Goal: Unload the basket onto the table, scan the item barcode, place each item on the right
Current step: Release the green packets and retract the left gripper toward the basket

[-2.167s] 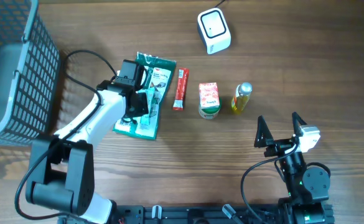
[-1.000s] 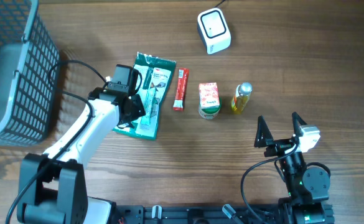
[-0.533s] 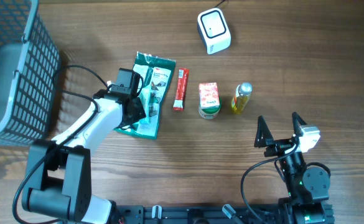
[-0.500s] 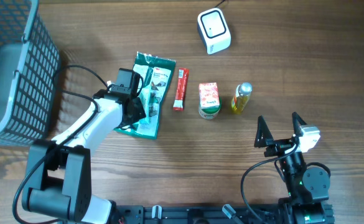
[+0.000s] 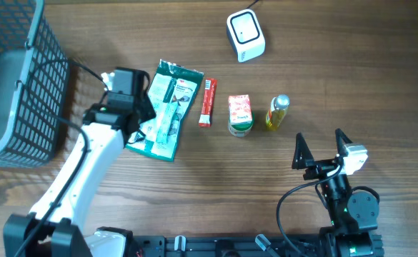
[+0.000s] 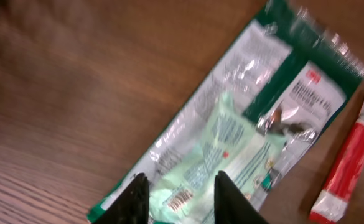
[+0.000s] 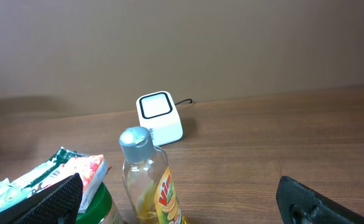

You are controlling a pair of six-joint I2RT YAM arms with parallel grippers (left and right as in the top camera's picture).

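A green-and-clear packet lies flat on the wooden table, with a printed barcode near its lower left end. My left gripper hovers at that end. In the left wrist view the packet fills the middle, and the gripper stands a little open over it, the barcode showing in the gap. The white scanner sits at the far side of the table. My right gripper rests wide open near the front right, holding nothing, and faces a yellow bottle and the scanner.
A red stick pack, a small carton on a green lid and the yellow bottle stand in a row right of the packet. A dark wire basket occupies the far left.
My left gripper has lifted up over the packet, and its jaws have parted. The packet now lies slightly turned. The right arm has not moved.
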